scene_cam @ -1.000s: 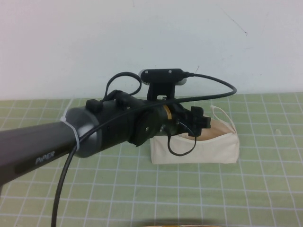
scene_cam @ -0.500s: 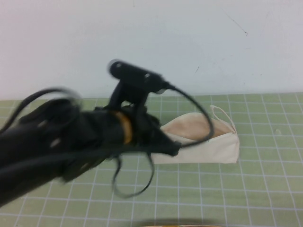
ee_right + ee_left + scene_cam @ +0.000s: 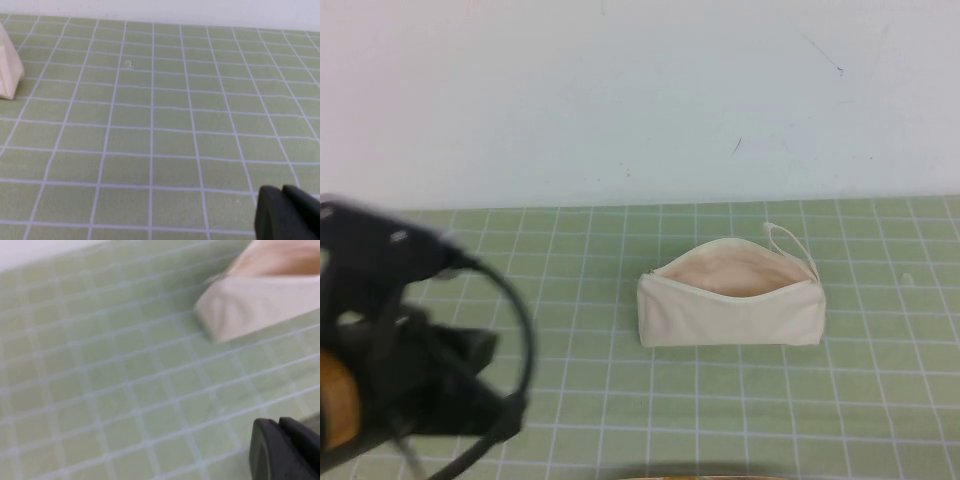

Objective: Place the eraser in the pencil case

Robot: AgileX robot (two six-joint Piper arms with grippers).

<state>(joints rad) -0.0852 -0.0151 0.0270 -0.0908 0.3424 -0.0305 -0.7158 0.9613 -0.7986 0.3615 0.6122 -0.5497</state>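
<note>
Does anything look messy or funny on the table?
Nothing much. The pouch stands upright with its top open. The eraser isn't visible. Left claw is off to its left side; right claw is over bare mat.

- Your left arm (image 3: 390,350) fills the near-left corner of the high view as a blurred black mass of blocky housings.
- You can see an amber-gold ring (image 3: 335,400) set into it at the left edge.
- A thick black cable (image 3: 525,340) loops out from the upper housing and curves down to the lower body; a thinner one trails off beneath.
- Your left gripper (image 3: 285,450) shows in its own wrist view only as a rounded matte-black piece split by a fine seam.
- Your right gripper (image 3: 287,212) looks the same in its wrist view: a dark, smooth, round-edged block with one vertical seam.
</note>
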